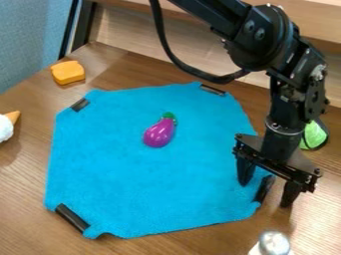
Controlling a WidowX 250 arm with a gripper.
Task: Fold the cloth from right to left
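We see the blue cloth (pixel 133 184) spread flat on the wooden worktop (pixel 23 204), with black strips (pixel 72 217) at its cut-looking corners. Our pincer (pixel 266 193) hangs at the cloth's lower right corner in the view, its two fingers spread apart, one on either side of the strip there. A purple toy eggplant (pixel 160 133) lies on the cloth, above its middle. Near the upper left corner we have an orange toy bread slice (pixel 68 72), and a silver-topped container (pixel 274 243) stands below the cloth's lower right.
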